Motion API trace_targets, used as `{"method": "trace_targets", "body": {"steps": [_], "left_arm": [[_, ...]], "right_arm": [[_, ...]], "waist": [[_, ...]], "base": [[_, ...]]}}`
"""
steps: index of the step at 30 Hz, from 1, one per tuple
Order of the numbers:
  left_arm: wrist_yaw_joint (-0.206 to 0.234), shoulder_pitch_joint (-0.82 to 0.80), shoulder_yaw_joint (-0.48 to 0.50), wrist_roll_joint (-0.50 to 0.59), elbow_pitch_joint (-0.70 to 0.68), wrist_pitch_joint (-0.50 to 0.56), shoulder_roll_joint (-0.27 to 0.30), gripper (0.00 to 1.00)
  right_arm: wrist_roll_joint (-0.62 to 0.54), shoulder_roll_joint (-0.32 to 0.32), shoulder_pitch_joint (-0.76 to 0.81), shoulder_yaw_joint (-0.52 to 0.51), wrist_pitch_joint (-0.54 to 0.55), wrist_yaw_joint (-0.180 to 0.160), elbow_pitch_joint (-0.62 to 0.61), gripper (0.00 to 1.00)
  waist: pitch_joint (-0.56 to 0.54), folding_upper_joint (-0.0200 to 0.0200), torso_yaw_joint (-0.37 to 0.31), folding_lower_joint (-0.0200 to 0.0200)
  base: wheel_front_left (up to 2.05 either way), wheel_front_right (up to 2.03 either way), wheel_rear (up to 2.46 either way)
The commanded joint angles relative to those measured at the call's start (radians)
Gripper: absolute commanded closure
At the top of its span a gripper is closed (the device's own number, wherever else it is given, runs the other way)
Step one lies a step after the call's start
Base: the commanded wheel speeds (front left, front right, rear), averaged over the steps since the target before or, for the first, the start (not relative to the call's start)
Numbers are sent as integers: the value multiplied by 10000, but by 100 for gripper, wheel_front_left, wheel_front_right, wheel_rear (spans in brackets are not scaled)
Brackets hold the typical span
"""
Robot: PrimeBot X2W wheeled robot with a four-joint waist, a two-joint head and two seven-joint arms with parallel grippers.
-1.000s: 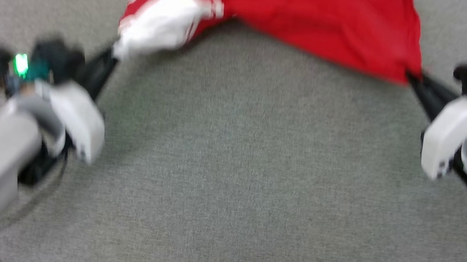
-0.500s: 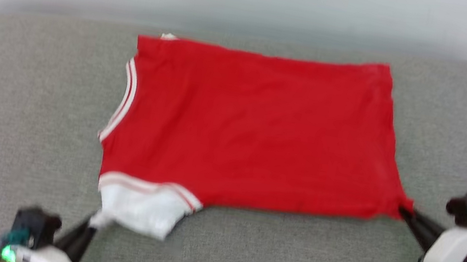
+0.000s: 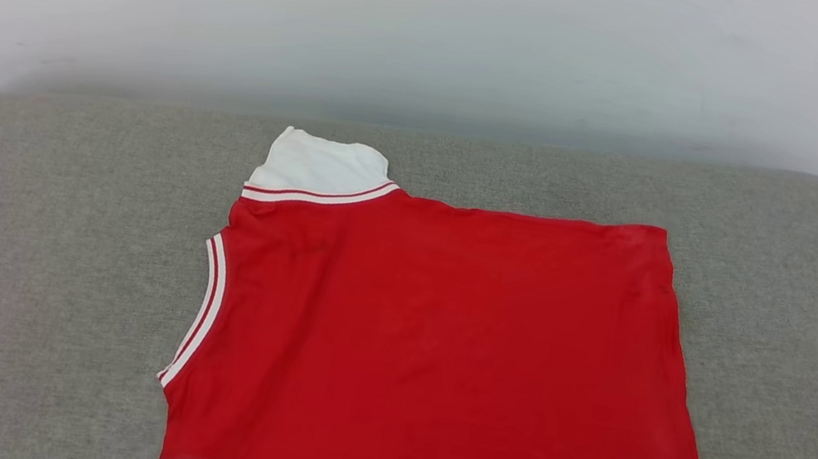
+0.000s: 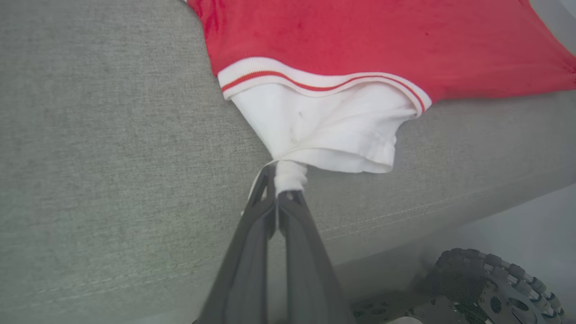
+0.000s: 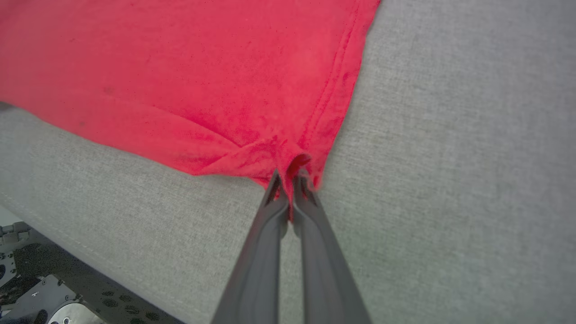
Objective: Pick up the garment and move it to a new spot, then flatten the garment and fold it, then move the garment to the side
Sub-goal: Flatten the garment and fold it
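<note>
The garment [image 3: 438, 352] lies spread, plain red side up, on the grey cushion [image 3: 37, 240], reaching away ahead of both grippers. The left gripper [image 4: 283, 189] is clenched on the bunched tip of the near white sleeve [image 4: 324, 130], and the right gripper [image 5: 290, 177] is clenched on the near hem corner [image 5: 297, 162], with cloth puckering into each pinch. Assessment: the holds sit at opposite ends of the near edge so the cloth can be drawn taut and flat; folding is not yet begun.
</note>
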Motion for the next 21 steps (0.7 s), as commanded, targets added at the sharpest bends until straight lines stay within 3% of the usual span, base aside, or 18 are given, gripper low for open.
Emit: {"method": "trace_targets", "body": {"steps": [1,10,21], "left_arm": [[2,222,82,16,44,-50,69,100],[-301,-117,584,697,135,-52,-231,100],[-1243,-2812,901,1803,656,489,-44,100]], "right_arm": [[-31,-126,338,-143,84,-7,-123,100],[-591,-60,738,-1219,523,-7,-815,100],[-1448,152,-183,-2971,1699,-7,-1776,100]], "waist": [[-30,0,19,3],[92,0,55,3],[682,0,-46,3]], "base": [[0,0,0],[0,0,0],[0,0,0]]}}
